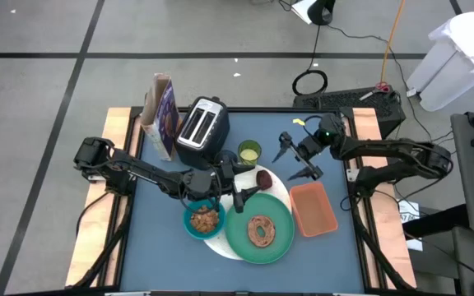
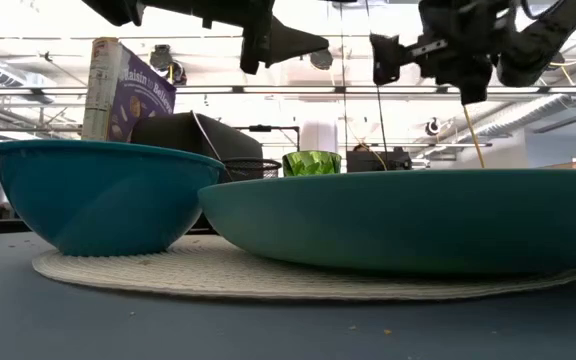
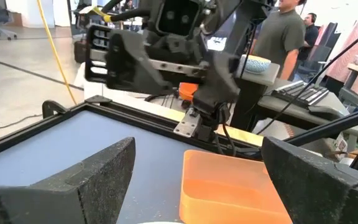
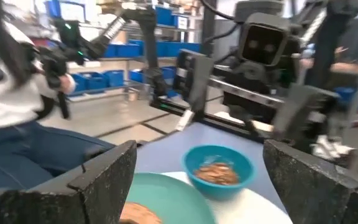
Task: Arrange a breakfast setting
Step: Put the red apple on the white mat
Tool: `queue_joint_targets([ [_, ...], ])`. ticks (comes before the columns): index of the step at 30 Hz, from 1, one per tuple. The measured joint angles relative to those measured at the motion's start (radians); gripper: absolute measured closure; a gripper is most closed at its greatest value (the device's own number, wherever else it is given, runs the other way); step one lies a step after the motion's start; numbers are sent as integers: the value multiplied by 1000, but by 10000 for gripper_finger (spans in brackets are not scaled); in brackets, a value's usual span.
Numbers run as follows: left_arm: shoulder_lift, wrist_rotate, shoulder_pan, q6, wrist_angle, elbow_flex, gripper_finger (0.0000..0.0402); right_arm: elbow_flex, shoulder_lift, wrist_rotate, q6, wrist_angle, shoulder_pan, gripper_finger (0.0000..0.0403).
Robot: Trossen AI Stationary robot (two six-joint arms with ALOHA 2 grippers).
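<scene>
Green plate [image 1: 261, 233] and teal bowl [image 1: 203, 219] sit lower centre on the white round plate [image 1: 220, 243].
Left gripper [image 1: 241, 191] hovers wide open, empty, just above-left of the green plate, nearest it; right gripper [image 1: 300, 161] gapes empty, upper right. Cereal box [image 2: 118, 88] reads "Raisin".

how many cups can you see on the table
1 clearly: the yellow-green cup, just right of the toaster and behind the white round plate. A dark item beside the left gripper might be a second cup, but it cannot be told; the arm may hide more.
</scene>
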Motion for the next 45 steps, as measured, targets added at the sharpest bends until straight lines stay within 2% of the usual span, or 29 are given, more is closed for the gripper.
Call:
queue_joint_targets([
  [10, 0, 0, 0, 18, -1, 0, 48, 0, -11, 3, 275, -1, 78, 60],
  [12, 0, 0, 0, 18, -2, 0, 48, 0, -11, 44, 337, -2, 99, 60],
  [17, 0, 0, 0, 19, -3, 0, 48, 0, -25, 116, 311, -6, 181, 60],
  [20, 0, 0, 0, 22, -4, 0, 48, 0, -56, 211, 243, -38, 234, 60],
  [23, 0, 0, 0, 23, -29, 0, 48, 19, -107, 358, 149, -180, 267, 60],
  [26, 0, 1, 0, 25, -56, 0, 48, 74, -159, 566, 40, -479, 293, 60],
  [29, 0, 1, 0, 25, -80, 0, 48, 149, -179, 842, -68, -813, 336, 60],
  [30, 0, 1, 0, 25, -87, 0, 48, 168, -176, 926, -89, -885, 354, 60],
  [32, 0, 1, 0, 25, -89, 0, 48, 184, -164, 1014, -97, -953, 388, 60],
  [39, 0, 1, 0, 25, -93, 0, 48, 183, -73, 1050, -106, -947, 457, 60],
  [45, 0, 1, 0, 24, -94, 0, 48, 182, 35, 1055, -169, -943, 459, 60],
])
